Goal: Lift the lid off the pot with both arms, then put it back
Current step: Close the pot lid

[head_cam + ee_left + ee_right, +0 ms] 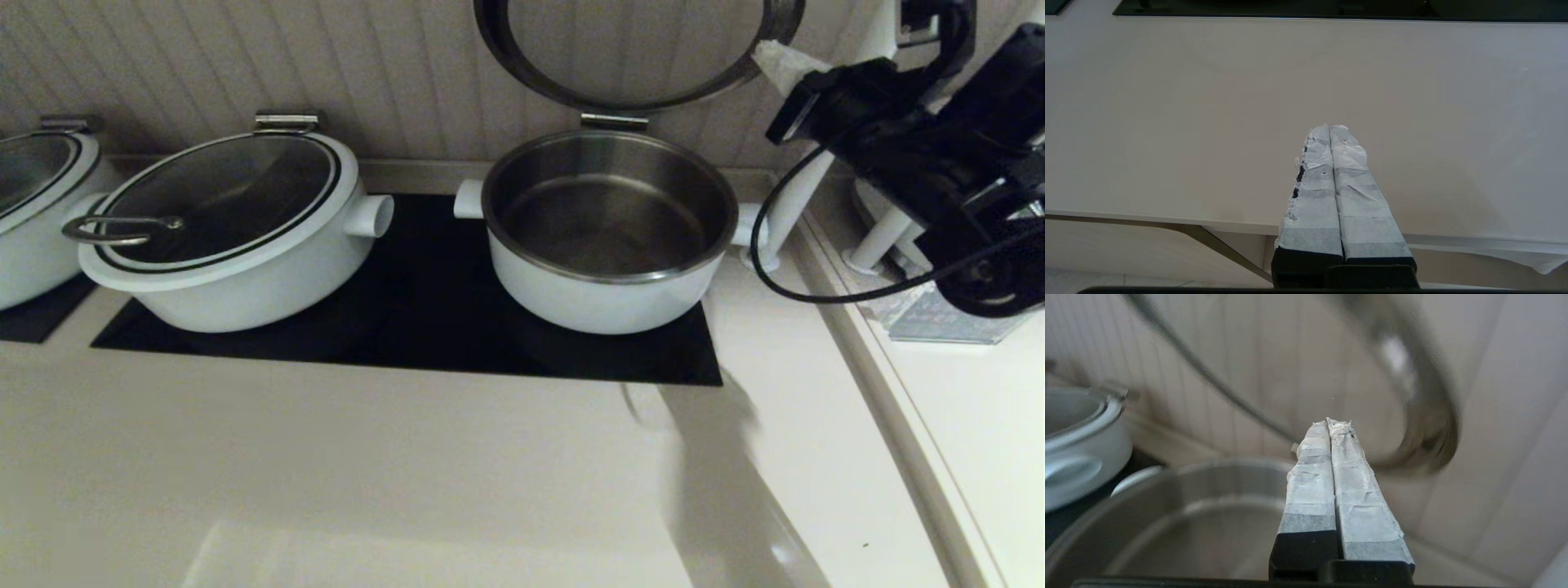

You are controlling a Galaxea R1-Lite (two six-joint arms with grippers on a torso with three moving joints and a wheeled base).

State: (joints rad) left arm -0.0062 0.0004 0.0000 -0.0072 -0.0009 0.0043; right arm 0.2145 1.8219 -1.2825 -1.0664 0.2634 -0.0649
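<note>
The pot (604, 298) stands open on the black cooktop (424, 318), its steel inside empty. The lid (514, 59) is swung up on its hinge bracket (614, 121) and stands upright against the wall, its top out of view. My right gripper (775, 61) is shut and empty, with its taped tips right by the lid's right rim, above the pot's right side. In the right wrist view the gripper (1331, 424) points past the pot (1167, 506) toward the lid's rim (1433, 428). My left gripper (1329, 127) is shut and empty over the bare counter, outside the head view.
A wider white pot (245, 278) with a closed lid and steel loop handle (114, 230) sits left on the cooktop. Another pot (33, 237) is at the far left. A white stand (882, 237) is at the right. The counter (408, 474) lies in front.
</note>
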